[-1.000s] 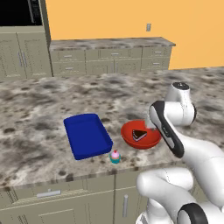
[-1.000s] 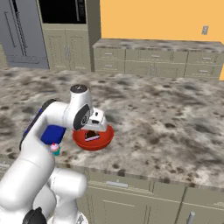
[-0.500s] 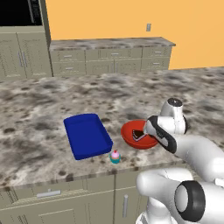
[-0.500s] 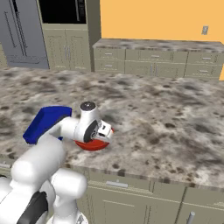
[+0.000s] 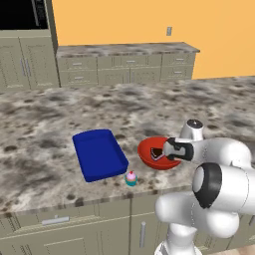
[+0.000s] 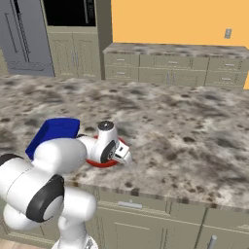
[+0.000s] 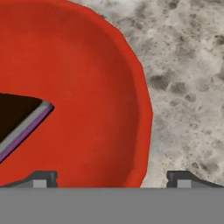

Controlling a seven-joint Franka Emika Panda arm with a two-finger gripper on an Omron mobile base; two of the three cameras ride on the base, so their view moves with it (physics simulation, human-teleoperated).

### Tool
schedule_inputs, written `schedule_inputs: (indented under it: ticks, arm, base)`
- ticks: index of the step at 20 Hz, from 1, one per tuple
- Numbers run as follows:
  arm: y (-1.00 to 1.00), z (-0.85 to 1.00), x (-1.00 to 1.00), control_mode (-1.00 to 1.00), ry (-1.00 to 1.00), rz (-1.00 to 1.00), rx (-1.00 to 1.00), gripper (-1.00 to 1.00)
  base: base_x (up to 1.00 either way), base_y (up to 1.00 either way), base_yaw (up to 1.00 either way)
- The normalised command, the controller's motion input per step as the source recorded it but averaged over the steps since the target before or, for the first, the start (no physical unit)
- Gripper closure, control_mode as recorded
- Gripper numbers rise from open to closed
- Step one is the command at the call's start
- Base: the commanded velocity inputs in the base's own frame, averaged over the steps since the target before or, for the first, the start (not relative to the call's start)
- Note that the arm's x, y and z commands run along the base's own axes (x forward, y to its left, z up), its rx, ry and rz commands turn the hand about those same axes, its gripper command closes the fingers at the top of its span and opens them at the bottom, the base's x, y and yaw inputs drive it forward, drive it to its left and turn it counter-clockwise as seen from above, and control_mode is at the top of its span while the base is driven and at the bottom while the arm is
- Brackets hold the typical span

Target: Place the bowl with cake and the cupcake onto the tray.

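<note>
Left base view: bowl (image 5: 155,153) with cake (image 5: 157,154) right of tray (image 5: 99,154), cupcake (image 5: 131,178) beside tray's near corner; hand view: gripper (image 7: 111,177) wide open, empty, straddling the rim; likely rigid, glossy-slippery, best pinched there.

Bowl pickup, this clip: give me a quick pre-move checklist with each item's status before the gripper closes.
1. Gripper open wide: ok.
2. Bowl rim lies between the fingertips, one inside and one over the counter: ok.
3. Cake lies in the bowl, clear of the fingers: ok.
4. Tray bare, ready to receive: ok.
5. Cupcake stands on the counter beside the tray, apart from the bowl: ok.
6. Fingers low enough on the rim: cannot tell.
</note>
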Motion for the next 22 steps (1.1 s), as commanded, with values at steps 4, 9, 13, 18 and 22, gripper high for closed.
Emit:
schedule_inputs:
  ticks: [4,9,13,18,22]
  arm:
    - [0.00,-0.28,0.19,-1.00,0.00,-0.03,0.06,-1.00]
    - [0.00,-0.04,0.03,-1.00,0.00,0.00,0.01,1.00]
    - [0.00,0.02,0.00,-1.00,0.00,0.00,0.00,1.00]
    - [-0.13,0.50,0.00,-1.00,-0.01,0.00,0.13,1.00]
    - [-0.22,0.87,0.01,-1.00,0.00,0.00,0.24,1.00]
  base:
    - [0.00,0.00,0.00]
    - [0.00,0.00,0.00]
    - [0.00,0.00,0.00]
    - [0.00,0.00,0.00]
    - [0.00,0.00,0.00]
